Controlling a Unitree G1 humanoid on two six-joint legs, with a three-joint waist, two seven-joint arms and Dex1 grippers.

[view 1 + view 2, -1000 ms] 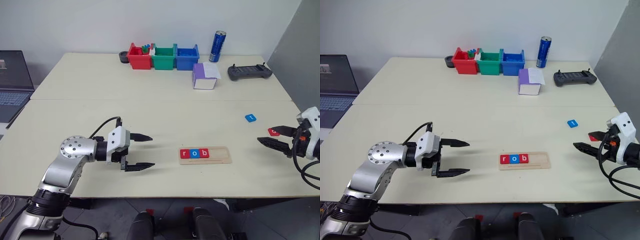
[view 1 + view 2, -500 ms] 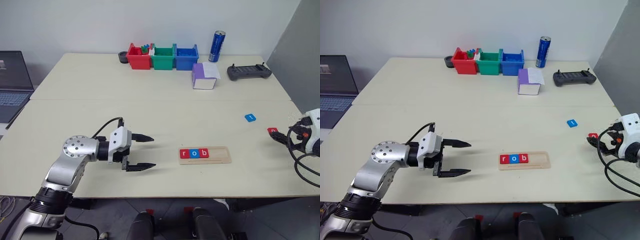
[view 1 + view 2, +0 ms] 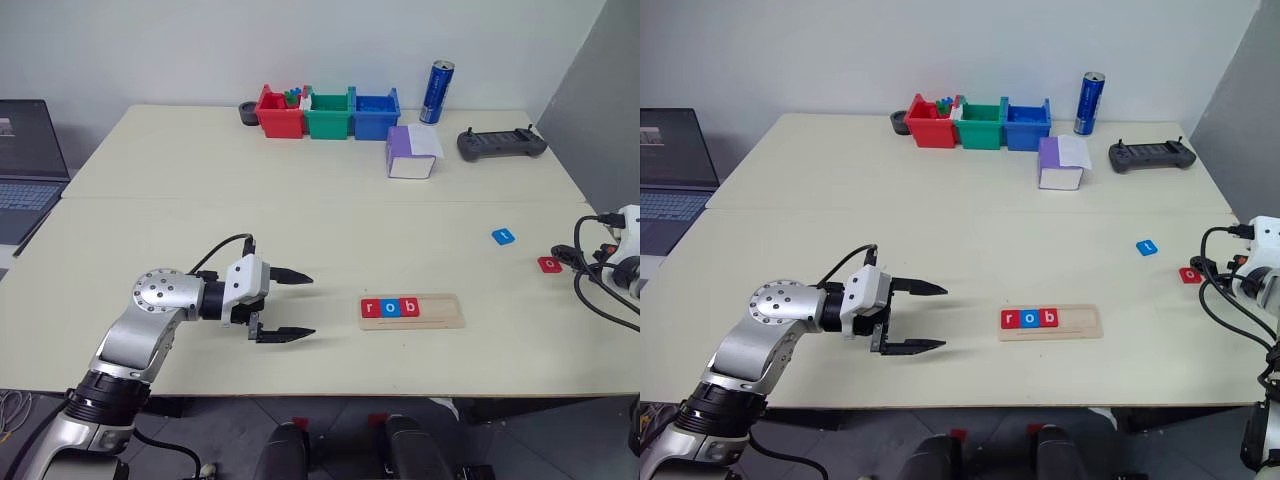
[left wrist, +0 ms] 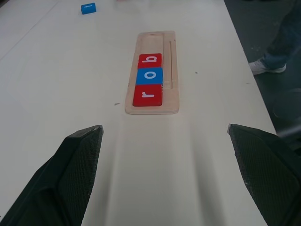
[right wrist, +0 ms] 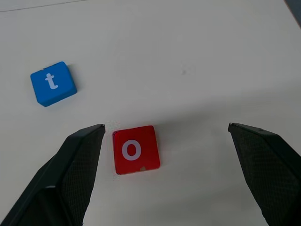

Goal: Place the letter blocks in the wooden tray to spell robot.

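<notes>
Right wrist view: my right gripper (image 5: 162, 176) is spread wide and holds nothing; the red o tile (image 5: 136, 149) lies flat on the table (image 3: 300, 210) between my fingers, nearer one of them, so I judge I am lined up to pick it
Blue t tile (image 5: 52, 83): loose on the table, near the o, waiting for the last slot
Wooden tray (image 3: 412, 310): lies in front of me, r, o, b seated from its left end; the two right slots are bare
Left gripper (image 3: 298, 305): released, empty, parked left of the tray, well apart, leaving the lane free
Count, tiles: five; three in the tray, two loose
Count, bins (image 3: 325, 112): three, at the far edge
</notes>
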